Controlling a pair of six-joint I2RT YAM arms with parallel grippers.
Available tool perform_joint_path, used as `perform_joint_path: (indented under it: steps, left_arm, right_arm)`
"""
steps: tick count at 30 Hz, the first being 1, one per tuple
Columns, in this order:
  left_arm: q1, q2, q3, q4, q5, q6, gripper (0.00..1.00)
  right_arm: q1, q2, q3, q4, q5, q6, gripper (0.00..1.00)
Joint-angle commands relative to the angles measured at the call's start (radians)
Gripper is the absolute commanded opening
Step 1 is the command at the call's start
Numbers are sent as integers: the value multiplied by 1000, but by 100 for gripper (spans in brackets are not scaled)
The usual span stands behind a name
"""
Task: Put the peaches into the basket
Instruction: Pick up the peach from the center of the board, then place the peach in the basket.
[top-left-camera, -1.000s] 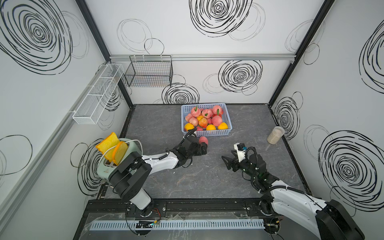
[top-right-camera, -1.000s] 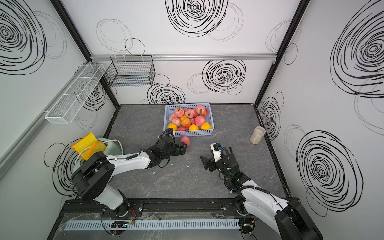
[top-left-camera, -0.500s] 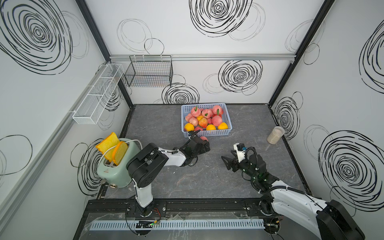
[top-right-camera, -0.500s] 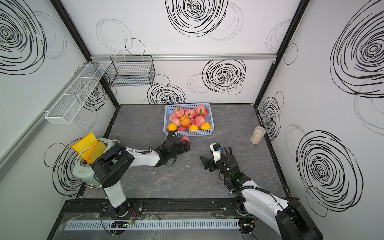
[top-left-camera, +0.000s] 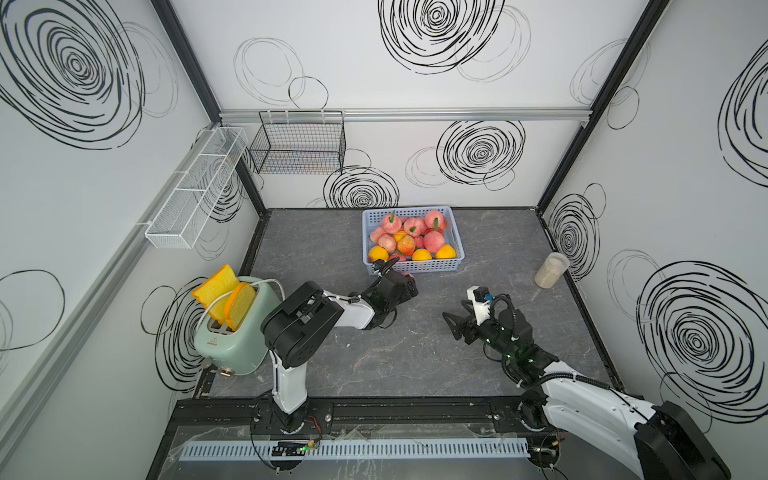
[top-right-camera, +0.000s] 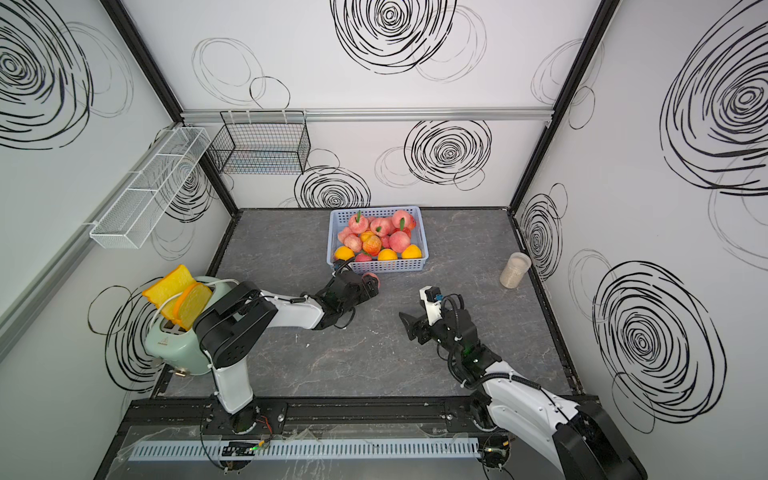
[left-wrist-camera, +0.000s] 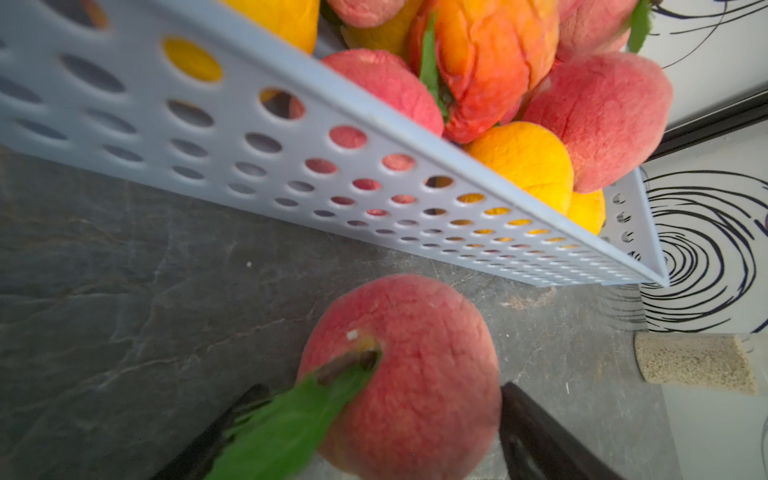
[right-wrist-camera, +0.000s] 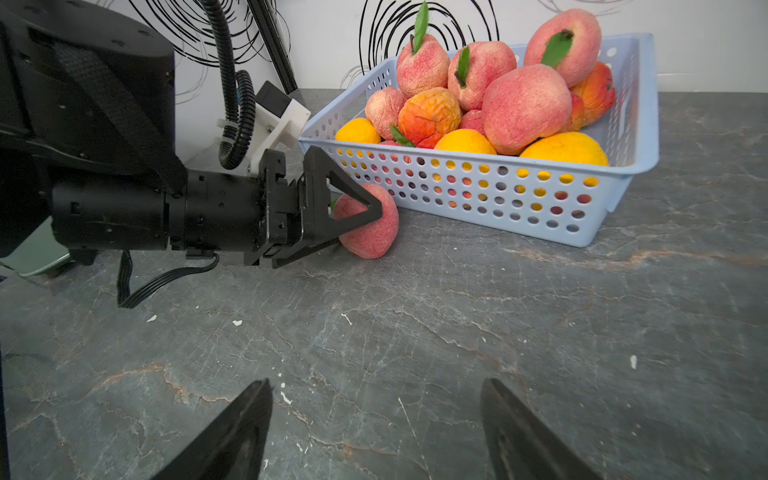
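Observation:
The light blue basket (top-left-camera: 411, 209) (top-right-camera: 376, 209) stands at the back middle of the table, heaped with pink and yellow peaches (top-left-camera: 434, 241) (right-wrist-camera: 523, 108). One pink peach (top-right-camera: 372, 277) (left-wrist-camera: 415, 353) (right-wrist-camera: 374, 237) with a green leaf rests on the table just in front of the basket's front wall (left-wrist-camera: 291, 166). My left gripper (top-left-camera: 409, 279) (left-wrist-camera: 380, 390) (right-wrist-camera: 361, 208) is open, its fingers on either side of this peach; one finger touches its side, while the leaf covers the other. My right gripper (top-left-camera: 451, 324) (right-wrist-camera: 376, 386) is open and empty, low over bare table to the right, facing the basket.
A mint green toaster (top-left-camera: 232, 328) with toy toast stands at the front left beside the left arm's base. A clear jar (top-left-camera: 550, 270) with pale grains sits by the right wall. A black wire basket (top-left-camera: 299, 145) and a white mesh rack (top-left-camera: 195, 187) hang on the walls.
My left arm has shifted at the elbow, but its gripper is still about where it was, and the loose peach still lies close to the basket's front wall. The right arm has not moved.

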Motion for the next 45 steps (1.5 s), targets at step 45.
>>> perform_joint_path:
  steps: [45]
  left_arm:
    - [85, -321, 152, -148, 91, 312, 73]
  right_arm:
    - [37, -17, 18, 37, 33, -28, 81]
